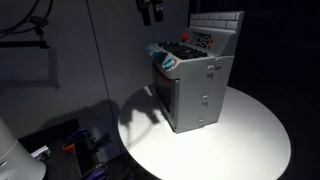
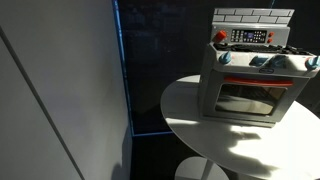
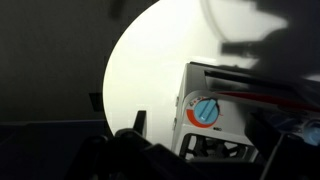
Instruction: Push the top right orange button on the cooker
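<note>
The cooker (image 1: 196, 85) is a grey toy stove with an oven door, and it stands on a round white table (image 1: 250, 140). Its white tiled back panel (image 2: 252, 15) carries a dark control strip with a large orange-red knob at the left end and two small orange-red buttons at the right end. My gripper (image 1: 150, 10) hangs high above and beside the cooker, touching nothing. It is out of the frame in the exterior view that faces the oven door. In the wrist view the fingers (image 3: 205, 145) are spread and empty over the cooker's front corner (image 3: 215, 95).
A blue knob with an orange ring (image 3: 205, 112) sits on the cooker's front. A grey wall panel (image 2: 60, 90) stands beside the table (image 2: 200, 120). Dark clutter lies on my black stand. The surroundings are dim.
</note>
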### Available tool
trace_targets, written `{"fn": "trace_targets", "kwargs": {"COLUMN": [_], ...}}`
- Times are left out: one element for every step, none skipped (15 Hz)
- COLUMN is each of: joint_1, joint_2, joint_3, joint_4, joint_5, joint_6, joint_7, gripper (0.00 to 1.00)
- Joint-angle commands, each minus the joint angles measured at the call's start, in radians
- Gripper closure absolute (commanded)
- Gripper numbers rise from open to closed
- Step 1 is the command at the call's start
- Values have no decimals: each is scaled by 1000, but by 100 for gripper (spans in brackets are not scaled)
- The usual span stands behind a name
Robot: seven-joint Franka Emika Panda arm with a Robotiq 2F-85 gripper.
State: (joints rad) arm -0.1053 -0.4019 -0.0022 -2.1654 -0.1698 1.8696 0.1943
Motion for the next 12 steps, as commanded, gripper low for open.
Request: {"fn": "trace_targets", "kwargs": {"joint_1": [5, 5, 3, 3, 1, 1, -1, -2, -4, -6, -8, -9], "joint_2": [1, 1, 4, 9, 15, 20, 25, 31, 38, 44, 52, 60], "joint_3": [-4, -4, -4, -3, -1, -1, 2, 4, 8, 9, 12, 14], "joint_4": [2, 2, 3, 4, 6, 9, 10, 13, 14, 15, 16, 17], "joint_5": [-1, -1, -2, -2, -6, -4, -9, -12, -19, -21, -25, -27], "joint_6": [-2, -2, 2, 5, 11, 11, 21, 29, 48, 65, 87, 111], "joint_7": [1, 1, 8, 14, 22, 24, 35, 45, 64, 77, 97, 115], "gripper": [0, 0, 0, 0, 0, 0, 0, 0, 0, 0, 0, 0]}}
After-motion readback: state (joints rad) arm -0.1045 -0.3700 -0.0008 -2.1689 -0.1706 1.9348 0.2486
